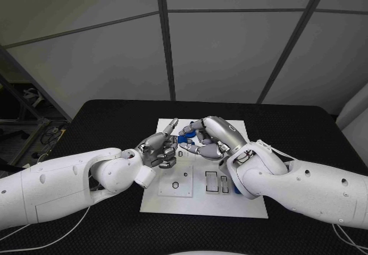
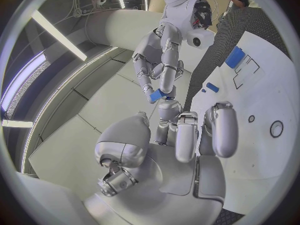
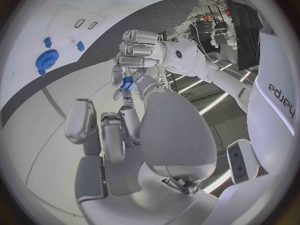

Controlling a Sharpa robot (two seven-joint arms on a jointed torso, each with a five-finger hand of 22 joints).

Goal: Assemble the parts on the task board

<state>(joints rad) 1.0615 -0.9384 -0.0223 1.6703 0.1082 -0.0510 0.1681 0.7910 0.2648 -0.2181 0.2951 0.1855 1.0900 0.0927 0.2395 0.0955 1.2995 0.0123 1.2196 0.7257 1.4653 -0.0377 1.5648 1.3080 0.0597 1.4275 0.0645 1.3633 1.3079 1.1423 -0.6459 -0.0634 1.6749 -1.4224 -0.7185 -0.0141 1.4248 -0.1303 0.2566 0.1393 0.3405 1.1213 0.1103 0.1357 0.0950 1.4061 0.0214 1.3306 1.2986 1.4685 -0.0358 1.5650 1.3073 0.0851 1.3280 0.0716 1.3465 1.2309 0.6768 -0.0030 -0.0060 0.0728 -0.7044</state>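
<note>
Parts were what your two hands met over: one small blue part sat between the fingertips of both hands, raised above the white task board near the centre of the head frame. Your right hand came in from the right edge and curled its fingers around that blue part, grasping it; in the left wrist picture the same piece showed pinched at the tips of the right hand, in the upper middle of the circle. Your left hand came in from the left edge with one finger stretched up past the part and the others folded in; its fingertips reached the blue piece in the right wrist picture, but you could not tell from these frames whether the left hand truly gripped it or only touched it. On the board, a blue gear-shaped part lay at the upper left of the right wrist circle, with two smaller blue parts near it. A flat blue block and a small blue piece rested on the board at the upper right of the left wrist circle. The board lay on the black table.
</note>
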